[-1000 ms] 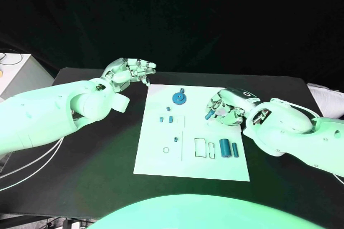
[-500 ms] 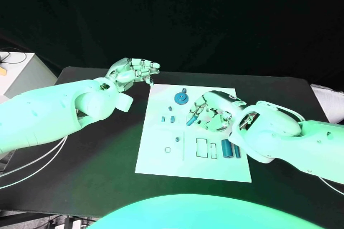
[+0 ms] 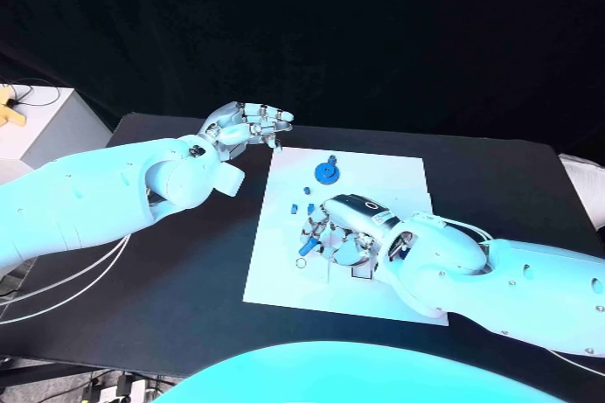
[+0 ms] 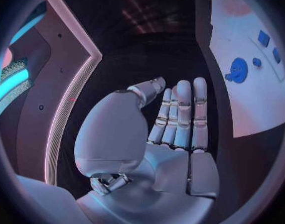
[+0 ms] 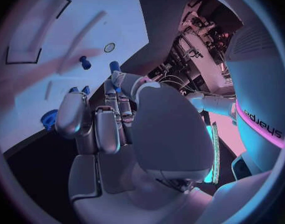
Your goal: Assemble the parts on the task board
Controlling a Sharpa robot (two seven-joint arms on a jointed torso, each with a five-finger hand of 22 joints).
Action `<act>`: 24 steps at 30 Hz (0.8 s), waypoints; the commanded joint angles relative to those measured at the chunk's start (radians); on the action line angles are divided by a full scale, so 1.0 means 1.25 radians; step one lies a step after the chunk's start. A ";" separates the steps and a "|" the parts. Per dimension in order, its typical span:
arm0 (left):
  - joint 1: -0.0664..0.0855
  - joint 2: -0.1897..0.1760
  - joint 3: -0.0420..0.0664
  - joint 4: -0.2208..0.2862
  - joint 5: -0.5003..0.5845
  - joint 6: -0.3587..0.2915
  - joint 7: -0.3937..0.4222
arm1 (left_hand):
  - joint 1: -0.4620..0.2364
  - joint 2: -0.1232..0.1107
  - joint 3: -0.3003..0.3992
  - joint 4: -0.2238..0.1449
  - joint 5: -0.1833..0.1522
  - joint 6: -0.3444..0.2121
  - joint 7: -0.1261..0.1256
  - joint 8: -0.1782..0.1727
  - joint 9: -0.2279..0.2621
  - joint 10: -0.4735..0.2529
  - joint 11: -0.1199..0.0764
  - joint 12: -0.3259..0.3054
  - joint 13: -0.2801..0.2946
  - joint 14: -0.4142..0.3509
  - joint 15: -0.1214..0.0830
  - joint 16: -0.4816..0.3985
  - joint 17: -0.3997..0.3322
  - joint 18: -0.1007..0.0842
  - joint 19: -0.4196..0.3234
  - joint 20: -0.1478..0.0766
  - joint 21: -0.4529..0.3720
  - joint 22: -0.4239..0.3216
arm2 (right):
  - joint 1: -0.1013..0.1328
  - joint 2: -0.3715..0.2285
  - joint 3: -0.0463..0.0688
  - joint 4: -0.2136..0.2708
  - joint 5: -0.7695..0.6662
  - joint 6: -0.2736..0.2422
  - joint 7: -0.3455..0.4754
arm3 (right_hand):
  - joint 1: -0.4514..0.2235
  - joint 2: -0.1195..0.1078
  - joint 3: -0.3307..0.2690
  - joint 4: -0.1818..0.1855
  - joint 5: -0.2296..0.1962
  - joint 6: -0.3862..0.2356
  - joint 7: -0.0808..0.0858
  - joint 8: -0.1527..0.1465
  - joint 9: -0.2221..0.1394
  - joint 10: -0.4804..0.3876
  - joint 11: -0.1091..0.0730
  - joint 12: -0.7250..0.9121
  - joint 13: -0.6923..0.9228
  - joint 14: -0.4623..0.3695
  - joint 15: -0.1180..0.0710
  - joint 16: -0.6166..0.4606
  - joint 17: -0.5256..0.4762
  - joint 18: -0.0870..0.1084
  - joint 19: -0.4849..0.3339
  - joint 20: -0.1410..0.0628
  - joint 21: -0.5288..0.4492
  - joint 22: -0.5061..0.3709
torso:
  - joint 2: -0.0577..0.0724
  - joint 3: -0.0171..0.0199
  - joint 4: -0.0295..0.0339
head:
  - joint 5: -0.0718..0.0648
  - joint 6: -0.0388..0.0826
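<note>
Right hand point(image 3: 343, 235) pinches a slim blue part point(image 5: 114, 66) over the white board point(image 3: 391, 171) (tip clearest at the wrist); left hand point(image 4: 164, 134) is empty, fingers straight.

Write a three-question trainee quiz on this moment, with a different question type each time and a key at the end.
1. True or false: the silver left hand holds a blue part.
2. Multiple choice: what does the silver right hand hold? A) a yellow screw B) a small blue cylindrical peg C) nothing
3. Short answer: what does the blue round disc lie on?

Key: 1. False. It holds nothing. 2. B. 3. The white task board, at its far end.
</note>
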 commanded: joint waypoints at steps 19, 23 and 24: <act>-0.001 0.003 0.000 0.001 -0.001 0.018 0.001 | -0.002 0.005 -0.004 0.002 -0.001 -0.004 0.001 0.003 -0.001 -0.005 0.003 -0.002 -0.001 -0.003 0.002 -0.005 -0.001 0.012 0.007 -0.001 -0.005 -0.001 | -0.023 0.026 -0.004 -0.019 -0.117 0.052 -0.020 | -0.017 0.008 0.003 -0.003 0.004 0.000 0.007 0.002 0.001 0.035 -0.028 0.000 0.023 0.024 -0.006 0.004 0.000 -0.006 -0.002 -0.002 -0.004 0.051 | 0.001 0.0009 0.0000 | 0.012 0.000; -0.001 0.003 0.000 0.001 -0.001 0.018 0.000 | -0.002 0.005 -0.004 0.002 -0.001 -0.004 0.001 0.003 -0.001 -0.005 0.003 -0.002 -0.001 -0.003 0.002 -0.005 -0.001 0.012 0.007 -0.001 -0.005 -0.001 | -0.026 0.032 -0.005 -0.024 -0.125 0.056 -0.027 | -0.018 0.008 0.003 -0.005 0.004 0.000 0.007 0.002 0.002 0.035 -0.028 -0.001 0.023 0.024 -0.006 0.004 0.000 -0.006 -0.002 -0.002 -0.004 0.051 | 0.000 0.0007 -0.0001 | 0.013 0.000; -0.001 0.003 0.000 0.001 -0.001 0.018 0.000 | -0.002 0.005 -0.004 0.002 -0.001 -0.004 0.001 0.003 -0.001 -0.005 0.003 -0.002 -0.001 -0.003 0.002 -0.005 -0.001 0.012 0.007 -0.001 -0.005 -0.001 | -0.027 0.034 -0.005 -0.026 -0.129 0.057 -0.030 | -0.018 0.008 0.003 -0.005 0.004 0.000 0.007 0.002 0.002 0.035 -0.028 -0.001 0.023 0.024 -0.006 0.004 0.000 -0.006 -0.002 -0.002 -0.004 0.051 | 0.000 0.0007 -0.0003 | 0.013 0.000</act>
